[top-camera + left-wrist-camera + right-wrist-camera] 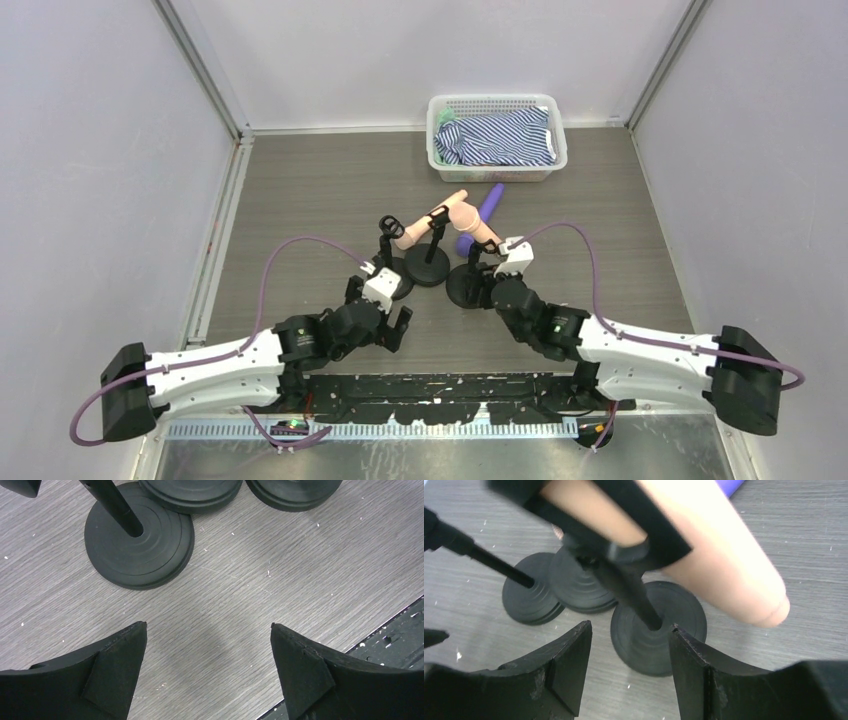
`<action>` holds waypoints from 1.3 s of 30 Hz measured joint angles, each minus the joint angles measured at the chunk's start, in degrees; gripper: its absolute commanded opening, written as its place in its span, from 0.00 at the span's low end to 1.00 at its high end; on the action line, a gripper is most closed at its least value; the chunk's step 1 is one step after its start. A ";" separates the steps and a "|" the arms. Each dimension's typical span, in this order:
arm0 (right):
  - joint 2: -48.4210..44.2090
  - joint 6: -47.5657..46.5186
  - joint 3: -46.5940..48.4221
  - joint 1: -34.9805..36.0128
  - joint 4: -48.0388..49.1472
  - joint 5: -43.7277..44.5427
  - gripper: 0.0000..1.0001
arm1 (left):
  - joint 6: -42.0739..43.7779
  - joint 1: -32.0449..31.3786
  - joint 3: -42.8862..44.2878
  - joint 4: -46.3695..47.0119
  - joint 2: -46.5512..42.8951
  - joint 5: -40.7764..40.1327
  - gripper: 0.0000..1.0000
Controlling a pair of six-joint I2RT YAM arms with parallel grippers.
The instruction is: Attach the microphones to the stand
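Top external alone shows the basket; left tool and right tool gape empty.

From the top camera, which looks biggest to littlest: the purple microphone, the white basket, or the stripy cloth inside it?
1. white basket, largest
2. striped cloth
3. purple microphone, smallest, though a peach microphone hides part of it

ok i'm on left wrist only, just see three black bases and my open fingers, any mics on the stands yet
Observer: Two sit in clips: one peach microphone on the middle stand, the other peach microphone on the right stand.
Operator: and the purple one
Observer: The purple microphone lies on the table behind the stands.
Operator: right arm?
Observer: The right gripper is open, raised by the right stand's upright.
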 measured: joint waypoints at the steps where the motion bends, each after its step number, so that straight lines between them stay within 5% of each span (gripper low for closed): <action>1: 1.09 -0.44 -0.07 -0.90 1.40 -0.20 0.62 | 0.13 0.00 0.00 -0.33 -0.09 0.00 0.94; 16: 16.41 -8.46 -0.07 -6.71 21.62 -2.36 0.52 | 1.57 0.00 -0.39 -0.61 -1.88 -1.44 0.90; 24: 16.90 -14.29 -0.48 -8.48 25.94 -2.84 0.13 | 1.99 0.00 -0.87 -0.24 -2.05 -1.42 0.90; 30: 12.20 -16.24 -2.67 -8.72 24.30 -3.34 0.01 | 2.01 0.00 -0.87 -0.13 0.44 -1.29 0.89; 39: -4.66 -20.48 -3.21 -11.06 13.35 0.48 0.01 | 2.03 0.00 -0.87 -0.09 0.96 -1.16 0.89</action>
